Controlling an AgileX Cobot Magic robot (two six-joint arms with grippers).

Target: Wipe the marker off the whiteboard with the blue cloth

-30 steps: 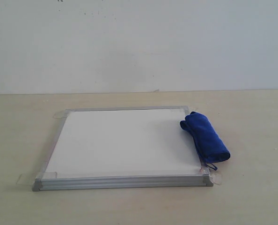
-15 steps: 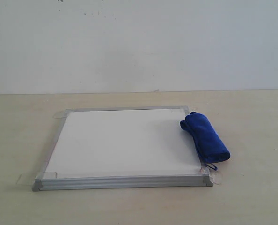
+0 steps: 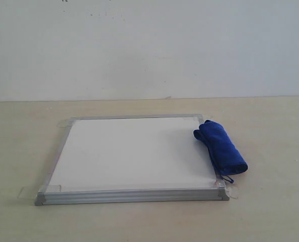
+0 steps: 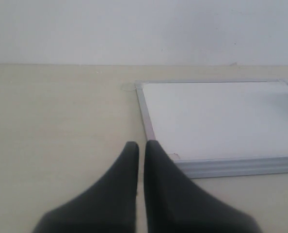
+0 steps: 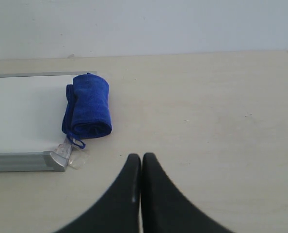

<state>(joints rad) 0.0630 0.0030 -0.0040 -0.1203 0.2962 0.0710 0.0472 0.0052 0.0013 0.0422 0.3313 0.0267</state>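
No movement since the earlier frame. The blue cloth point(image 3: 221, 149) overlaps the whiteboard point(image 3: 129, 151) frame toward the bench's right edge. Probably soft and light, so pinch mid-roll. The left gripper point(image 4: 141, 145) and right gripper point(image 5: 141, 156) are both pressed together.

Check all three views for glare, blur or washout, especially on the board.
Exterior view: soft even light, no glare; whiteboard washed flat white, no strokes resolve; blue cloth slightly soft. Left wrist view: left gripper underexposed black, edges blurred. Right wrist view: blue cloth crisp and saturated, right gripper equally dark.
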